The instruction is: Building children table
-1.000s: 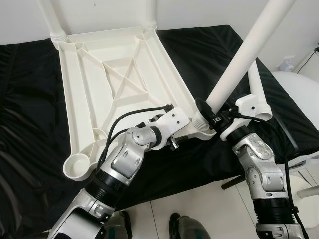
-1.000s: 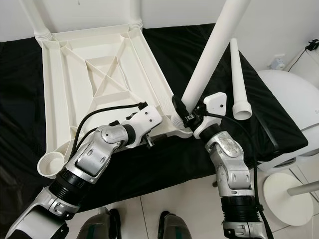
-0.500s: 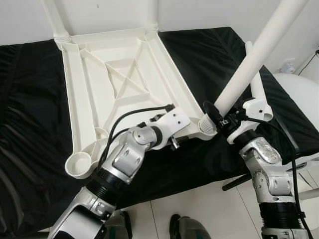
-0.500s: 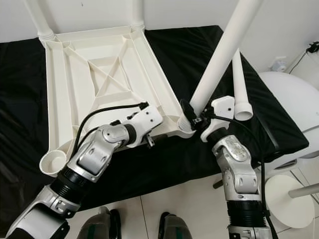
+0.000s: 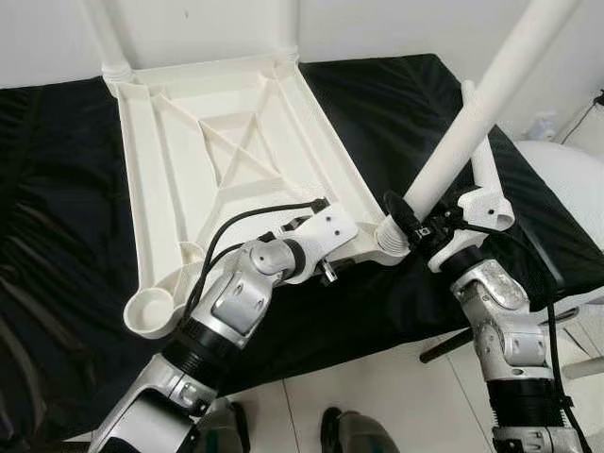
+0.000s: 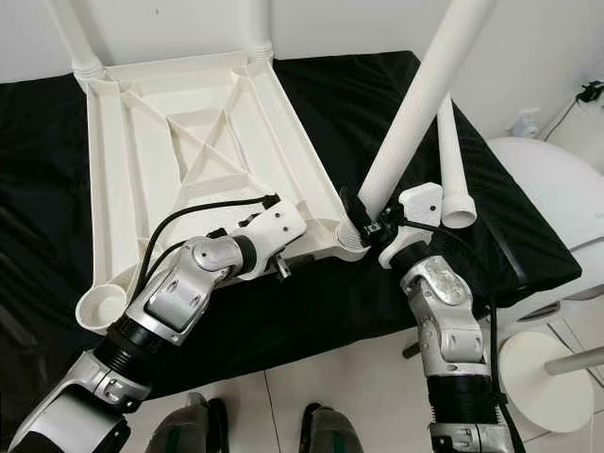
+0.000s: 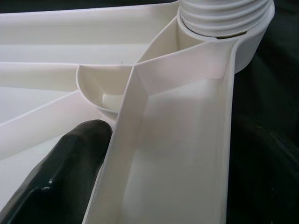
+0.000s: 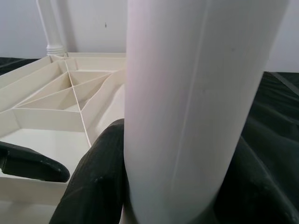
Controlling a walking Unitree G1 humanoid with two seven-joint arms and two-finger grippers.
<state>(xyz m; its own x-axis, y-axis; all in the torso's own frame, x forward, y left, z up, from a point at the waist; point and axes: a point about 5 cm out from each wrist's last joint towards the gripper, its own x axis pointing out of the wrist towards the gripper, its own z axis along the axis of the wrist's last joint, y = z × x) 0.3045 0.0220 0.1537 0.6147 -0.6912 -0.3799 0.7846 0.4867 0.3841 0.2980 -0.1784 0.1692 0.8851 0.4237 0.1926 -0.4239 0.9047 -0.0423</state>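
A black cloth (image 5: 57, 236) covered the work surface in front of a white wall (image 5: 189, 28), and the white plastic tabletop (image 5: 226, 160) lay on it upside down, its ribbed underside facing up. Two legs already stood in the far corner sockets, the far left leg (image 5: 104, 38) and the far right leg (image 5: 288, 28). The near left socket (image 5: 149, 313) was an open ring. The right gripper (image 6: 363, 225) was clamped around the tilted leg (image 5: 472, 113) low on its shaft, the threaded foot of that leg sitting in the near right corner socket (image 5: 389, 241). The left gripper (image 5: 330, 260) was at the near edge just beside that corner; one black finger (image 7: 60, 172) lay against a rib, and whether its fingers were closed could not be told. A spare leg (image 6: 451, 160) lay on the cloth behind the right arm, with a white round stool (image 6: 547, 189) off to the right.
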